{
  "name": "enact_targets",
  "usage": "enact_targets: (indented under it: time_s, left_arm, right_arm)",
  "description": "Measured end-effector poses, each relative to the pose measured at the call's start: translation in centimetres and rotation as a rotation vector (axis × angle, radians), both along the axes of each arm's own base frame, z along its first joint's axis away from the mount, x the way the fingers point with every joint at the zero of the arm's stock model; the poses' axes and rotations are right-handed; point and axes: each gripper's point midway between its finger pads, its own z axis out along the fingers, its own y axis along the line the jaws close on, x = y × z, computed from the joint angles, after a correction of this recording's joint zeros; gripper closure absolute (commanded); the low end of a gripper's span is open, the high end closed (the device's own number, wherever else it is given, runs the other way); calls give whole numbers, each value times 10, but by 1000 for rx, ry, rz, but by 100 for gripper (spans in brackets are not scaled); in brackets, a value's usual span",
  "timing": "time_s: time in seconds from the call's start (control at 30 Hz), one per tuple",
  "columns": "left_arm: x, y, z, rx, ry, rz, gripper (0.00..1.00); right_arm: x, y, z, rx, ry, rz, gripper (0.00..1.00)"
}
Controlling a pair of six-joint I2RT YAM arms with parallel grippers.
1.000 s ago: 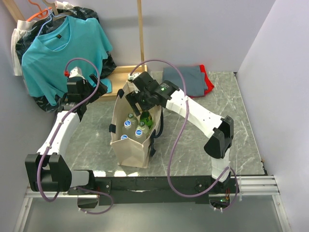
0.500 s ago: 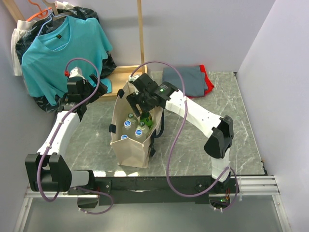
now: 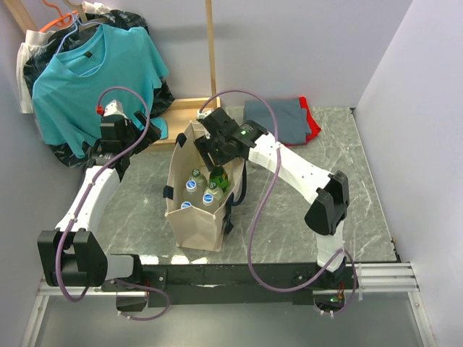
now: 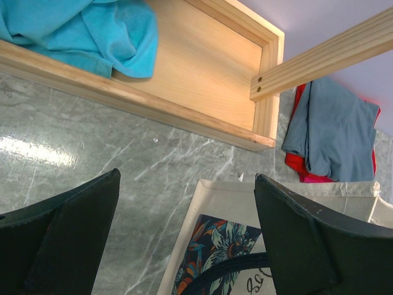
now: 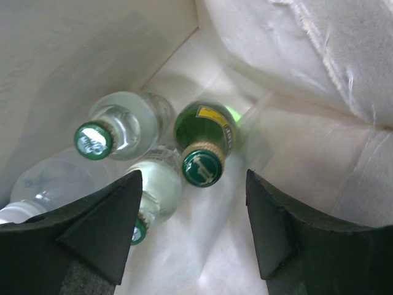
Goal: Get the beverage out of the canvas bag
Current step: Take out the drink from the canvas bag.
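The beige canvas bag point(image 3: 197, 217) stands upright mid-table, its mouth open. Inside are several bottles: one green glass beverage point(image 3: 219, 178) and clear ones with coloured caps point(image 3: 191, 185). My right gripper point(image 3: 211, 155) reaches down into the far end of the bag. In the right wrist view it point(image 5: 193, 178) is open, its jaws to either side of the green bottle's cap point(image 5: 201, 167) and above it, touching nothing. Two clear bottles point(image 5: 120, 126) lean beside it. My left gripper point(image 3: 124, 137) hangs left of the bag, open point(image 4: 187, 178) and empty, over the table beside the wooden tray.
A teal T-shirt point(image 3: 87, 69) hangs on a hanger at the back left, over a black plastic bag point(image 3: 36, 69). A wooden tray point(image 4: 202, 67) and a post point(image 3: 211, 50) stand behind the bag. Folded grey and red clothes point(image 3: 282, 119) lie at the back right.
My right wrist has shifted slightly to the right over the bag's mouth. The left arm and the bag have not moved.
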Motion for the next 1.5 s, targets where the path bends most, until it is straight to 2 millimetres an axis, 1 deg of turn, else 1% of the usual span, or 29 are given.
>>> enact_targets:
  time_s: [0.17, 0.3, 0.37, 0.67, 0.7, 0.73, 1.07, 1.1, 1.17, 1.3, 1.5]
  left_arm:
    - [0, 0, 0, 1, 0, 0, 4]
    - [0, 0, 0, 1, 0, 0, 4]
    - [0, 0, 0, 1, 0, 0, 4]
    - [0, 0, 0, 0, 0, 0, 4]
    - [0, 0, 0, 0, 0, 0, 4]
    - [0, 0, -1, 0, 2, 0, 4]
    - [1, 0, -2, 0, 6, -1, 4]
    - [1, 0, -2, 0, 6, 0, 4]
    - [1, 0, -2, 1, 6, 0, 4]
    - [1, 0, -2, 1, 6, 0, 4]
    - [1, 0, -2, 1, 6, 0, 4]
  right_arm:
    - [9, 2, -7, 1, 16, -16, 29]
    - [10, 5, -20, -10, 43, -12, 30]
    - [9, 5, -22, -14, 50, -10, 33]
    - [9, 5, -23, -14, 53, -8, 35]
    - [8, 4, -23, -16, 55, -8, 38]
    - [8, 4, -23, -18, 57, -8, 39]
    - [7, 3, -26, -20, 64, -15, 44]
    - [7, 3, -26, -21, 65, -15, 45]
    - [7, 2, -26, -22, 65, -15, 51]
    - [7, 2, -26, -21, 65, -16, 56]
    - [8, 1, -26, -21, 68, -19, 54]
